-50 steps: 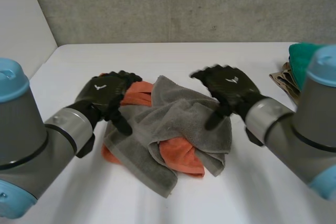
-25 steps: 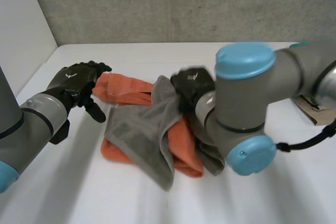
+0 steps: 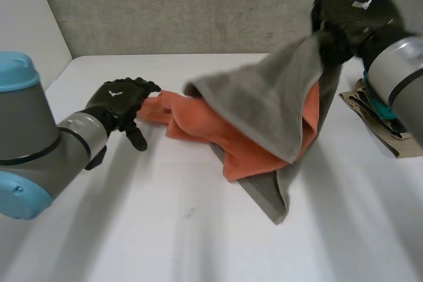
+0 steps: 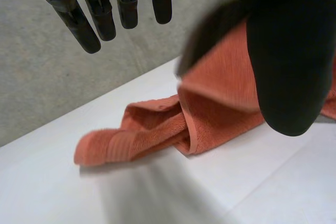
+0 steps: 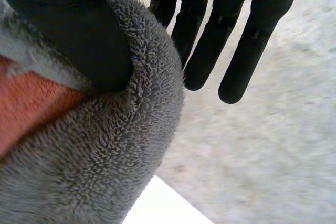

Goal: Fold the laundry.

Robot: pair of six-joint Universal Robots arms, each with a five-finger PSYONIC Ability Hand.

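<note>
Head view: my right hand point(image 3: 353, 21) is raised above the table point(image 3: 165, 229), clamped on an edge of the grey towel point(image 3: 264, 104), which hangs from it with its low corner on the table. The orange towel point(image 3: 205, 127) is caught inside the grey one, and its free end lies bunched just beside my left hand point(image 3: 122, 100). Left wrist view: the left hand's fingers point(image 4: 79, 19) are straight and grasp nothing; the orange towel point(image 4: 157, 124) lies bunched beyond the fingertips. Right wrist view: the thumb pins the grey towel point(image 5: 105, 156) against the hand, the fingers straight beside it. Assessment: both towels look soft, light and limp. They cling together and will probably sag wherever unsupported. Once they are separated, each is best held by two corners of one edge.
</note>
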